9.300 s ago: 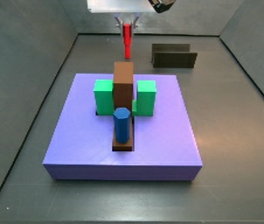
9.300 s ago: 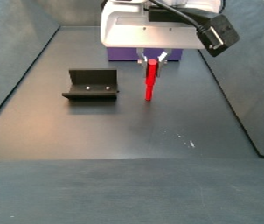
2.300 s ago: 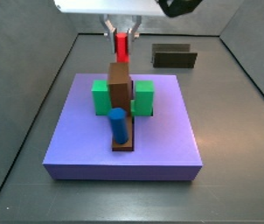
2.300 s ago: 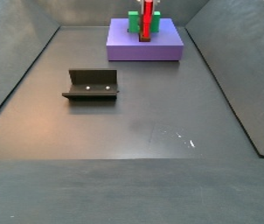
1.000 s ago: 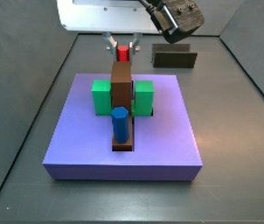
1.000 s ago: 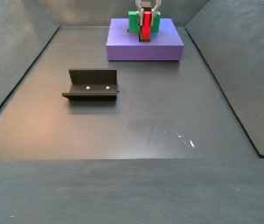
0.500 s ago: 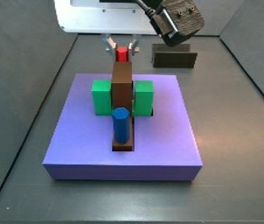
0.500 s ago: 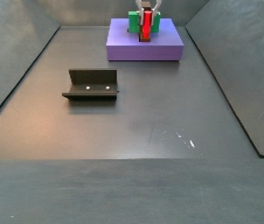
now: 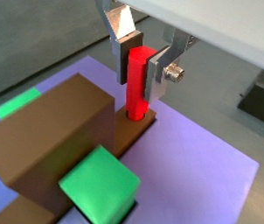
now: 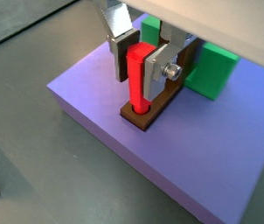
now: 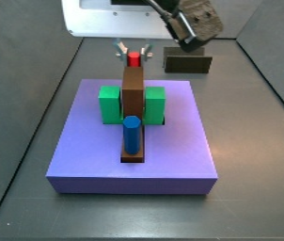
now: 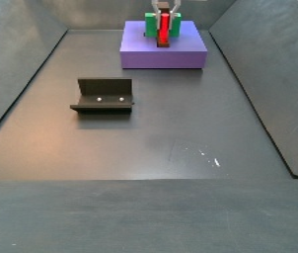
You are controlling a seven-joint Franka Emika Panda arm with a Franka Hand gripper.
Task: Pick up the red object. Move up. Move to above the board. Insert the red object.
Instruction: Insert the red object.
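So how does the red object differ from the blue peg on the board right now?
The red object is slim and sits between the gripper fingers; the blue peg is about as slim and stands free. The red object's lower end meets the brown strip at the board's far end; the blue peg stands at the near end. Both stand upright.

No readable text, label or number anywhere (not on the board (image 11: 170, 141), not on the fixture (image 12: 103, 96)).
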